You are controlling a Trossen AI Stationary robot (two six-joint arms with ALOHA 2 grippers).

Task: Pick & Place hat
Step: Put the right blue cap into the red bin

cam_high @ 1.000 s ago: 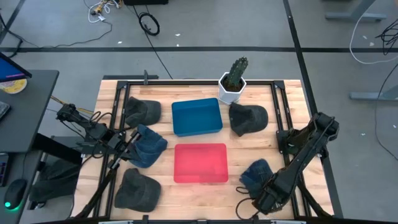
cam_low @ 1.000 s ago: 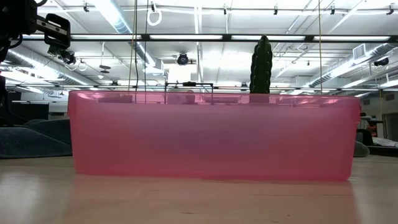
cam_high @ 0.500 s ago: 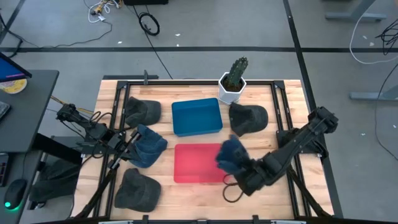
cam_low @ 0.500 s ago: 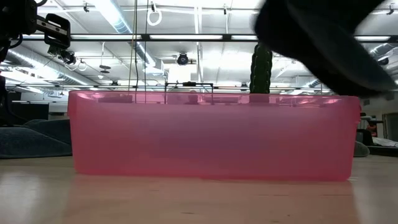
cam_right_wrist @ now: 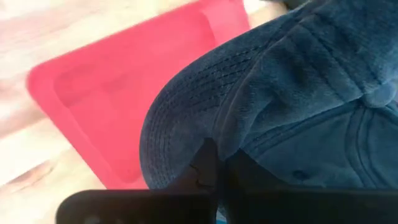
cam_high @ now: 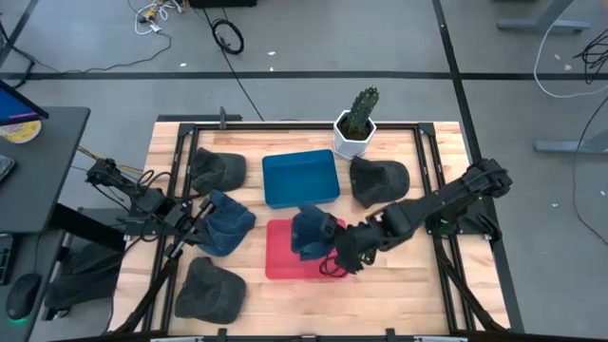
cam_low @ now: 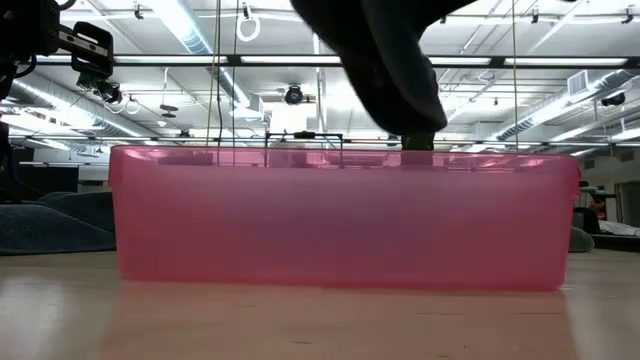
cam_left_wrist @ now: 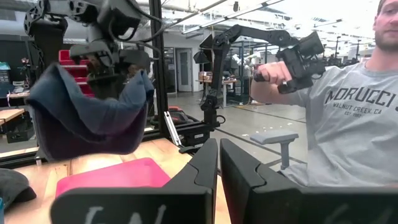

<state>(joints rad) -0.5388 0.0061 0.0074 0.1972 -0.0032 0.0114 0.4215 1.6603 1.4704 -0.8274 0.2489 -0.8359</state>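
Note:
My right gripper (cam_high: 339,255) is shut on a blue cap (cam_high: 313,233), which hangs over the red bin (cam_high: 285,264). The low view shows the cap (cam_low: 385,60) as a dark shape above the bin's pink wall (cam_low: 340,215). In the left wrist view the cap (cam_left_wrist: 84,121) sags below the right gripper. My left gripper (cam_high: 197,215) waits, shut, beside a second blue cap (cam_high: 228,223) that lies on the table's left side. My right gripper pinches the blue cap between its two fingers (cam_right_wrist: 208,167), at a fold of cloth (cam_right_wrist: 217,140) where the stitched brim (cam_right_wrist: 177,134) meets the crown. It comes slanting down from the table's right. The cap is lifted clear and hangs slack over the red bin.
A blue bin (cam_high: 300,178) sits beyond the red one, with a potted cactus (cam_high: 357,122) at the far edge. Dark grey caps lie at far left (cam_high: 218,169), near left (cam_high: 209,288) and right of the blue bin (cam_high: 380,180). A person (cam_left_wrist: 348,124) stands beyond the table.
My right gripper has carried the blue cap from the table's near right corner up and toward the left, and now holds it over the red bin. The cap has come up off the table and hangs from the fingers. The left arm has kept still.

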